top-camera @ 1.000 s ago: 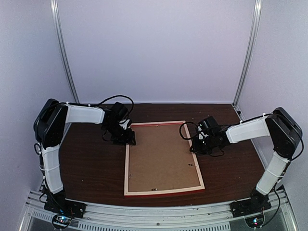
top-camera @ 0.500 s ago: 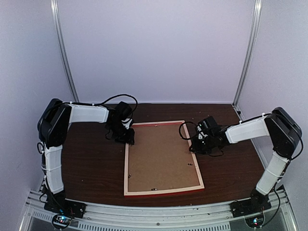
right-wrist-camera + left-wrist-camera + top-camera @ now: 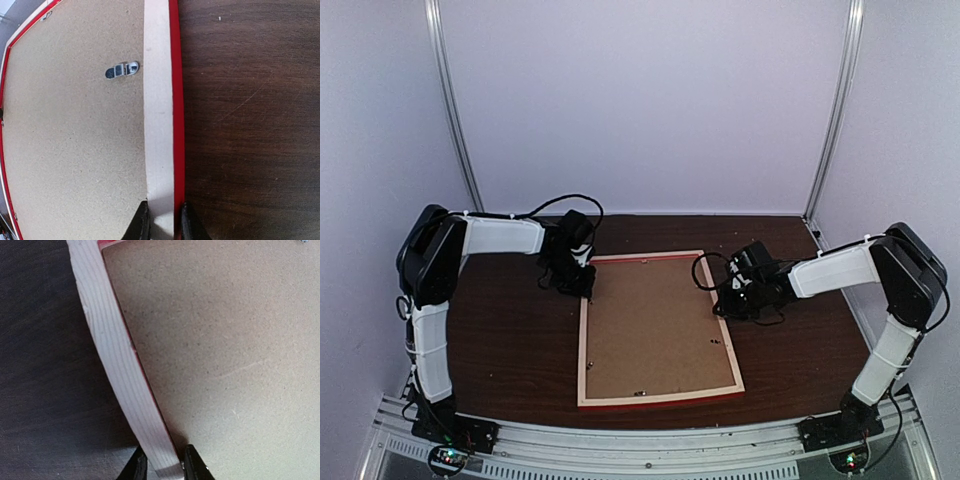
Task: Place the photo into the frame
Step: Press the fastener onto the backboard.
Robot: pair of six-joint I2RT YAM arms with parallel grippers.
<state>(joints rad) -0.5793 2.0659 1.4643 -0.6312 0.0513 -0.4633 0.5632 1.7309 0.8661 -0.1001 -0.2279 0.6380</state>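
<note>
The frame (image 3: 583,350) lies back-up on the table, pale wood on top and red at its outer edge. A brown backing board (image 3: 655,325) fills its opening. The photo is hidden. My left gripper (image 3: 586,285) sits at the left rail near the far corner. In the left wrist view, the left gripper (image 3: 166,469) is shut on that pale rail (image 3: 112,355), one finger on each side. My right gripper (image 3: 723,300) holds the right rail. In the right wrist view, the right gripper (image 3: 162,222) pinches the pale and red strip (image 3: 159,110).
The dark wooden table (image 3: 510,340) lies between white walls with metal posts at the back corners. A small metal turn clip (image 3: 122,69) sits on the backing board (image 3: 75,140) by the right rail. Black cables loop off both wrists.
My left gripper has shifted slightly left onto the frame's left rail and its jaws have closed on it. The right arm and the frame have not moved.
</note>
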